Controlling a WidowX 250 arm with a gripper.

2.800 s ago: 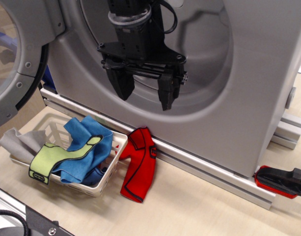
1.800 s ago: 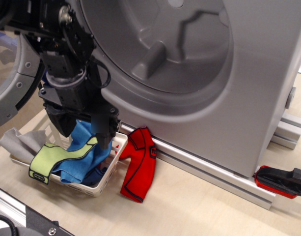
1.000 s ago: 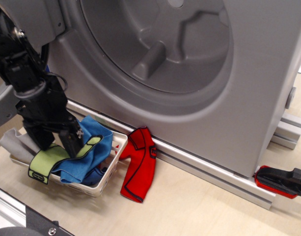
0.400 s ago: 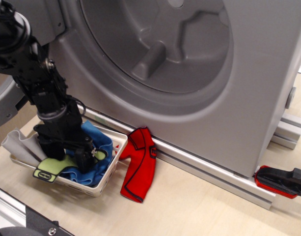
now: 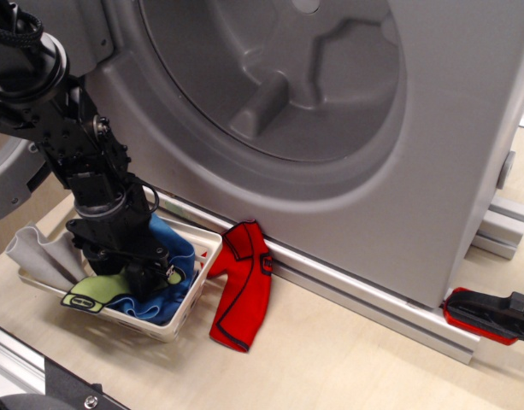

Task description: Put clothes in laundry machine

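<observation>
Matt silver-grey moulded body on the laundry machine (image 5: pixel 432 128), its drum cavity (image 5: pixel 279 77) smooth with a soft sheen. Below it runs a brushed aluminium rail (image 5: pixel 364 299). The surface (image 5: pixel 330 367) looks like pale, lightly grained wood laminate. White lattice plastic basket (image 5: pixel 189 303), slightly glossy. Soft cloth throughout: blue cloth (image 5: pixel 172 256), lime-green garment (image 5: pixel 95 292), grey cloth (image 5: pixel 35 252), red shirt (image 5: pixel 242 286). Black matt end effector (image 5: pixel 129 273), hard plastic and metal.

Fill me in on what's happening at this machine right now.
The gripper is down in the white basket, pressed into the lime-green garment and blue cloths. Its grip is hidden. A grey cloth hangs over the basket's edge, a red shirt lies on the table, and the laundry machine drum holds nothing visible.
</observation>
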